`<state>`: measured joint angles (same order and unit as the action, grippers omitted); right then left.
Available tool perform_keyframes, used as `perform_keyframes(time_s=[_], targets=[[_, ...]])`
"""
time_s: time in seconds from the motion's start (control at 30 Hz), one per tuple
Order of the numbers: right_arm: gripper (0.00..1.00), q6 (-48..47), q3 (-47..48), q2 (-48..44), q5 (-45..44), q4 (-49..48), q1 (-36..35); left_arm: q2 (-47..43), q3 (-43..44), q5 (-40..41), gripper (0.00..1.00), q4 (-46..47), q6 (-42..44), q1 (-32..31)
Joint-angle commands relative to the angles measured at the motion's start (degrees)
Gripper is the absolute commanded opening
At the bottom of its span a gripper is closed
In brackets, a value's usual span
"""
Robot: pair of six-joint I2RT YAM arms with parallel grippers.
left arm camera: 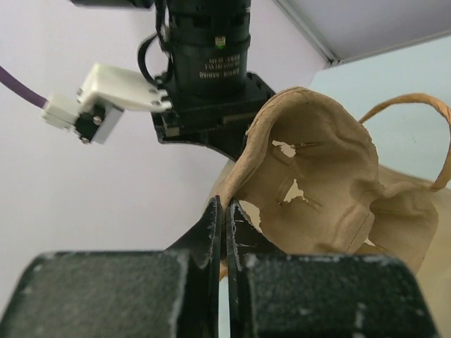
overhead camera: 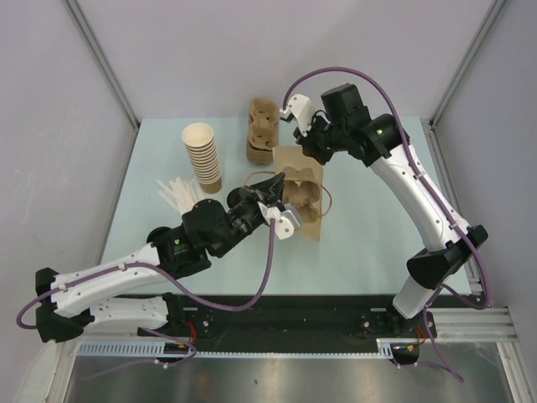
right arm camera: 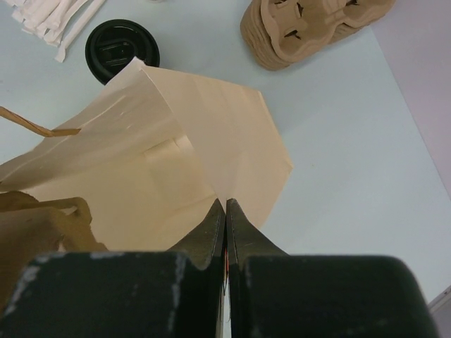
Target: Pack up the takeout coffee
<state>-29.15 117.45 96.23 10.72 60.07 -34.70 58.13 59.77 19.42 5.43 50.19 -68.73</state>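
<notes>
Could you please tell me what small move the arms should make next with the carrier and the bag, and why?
Probably the left gripper should ease the carrier slightly deeper into the bag while the right gripper holds the bag steady. Both sets of jaws are shut, left on the carrier's rim, right on the bag's edge, and the carrier looks only partly inside.

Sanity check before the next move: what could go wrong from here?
1. The left gripper pinches only the rim of the carrier, so it may slip or tear.
2. The right gripper holds the bag by one thin edge, and the paper may pull free or sag.
3. The coffee stands close by the bag; a shifting bag could tip it.
</notes>
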Motion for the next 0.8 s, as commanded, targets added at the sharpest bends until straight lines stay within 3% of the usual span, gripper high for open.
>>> perform_keyframes(time_s=[0.0, 0.13, 0.47, 0.77], targets=[[0.00, -0.30, -0.46, -1.48, 1.67, -1.01, 0.16, 1.81, 1.58, -2.36, 0.00, -2.09, -6.94, 3.86], [0.00, -0.82, -1.26, -1.92, 2.72, -1.45, 0.33, 4.70, 2.99, -5.44, 0.00, -3.76, -9.59, 7.81], [0.00, -1.35, -1.78, -2.01, 4.57, -1.80, 0.51, 10.59, 5.96, -9.75, 0.00, -7.53, -10.73, 10.63], [0.00, 0.31, -1.79, -1.57, 6.24, -1.72, 1.91, 17.19, 10.01, -9.13, 0.00, -10.26, -11.96, 13.79]])
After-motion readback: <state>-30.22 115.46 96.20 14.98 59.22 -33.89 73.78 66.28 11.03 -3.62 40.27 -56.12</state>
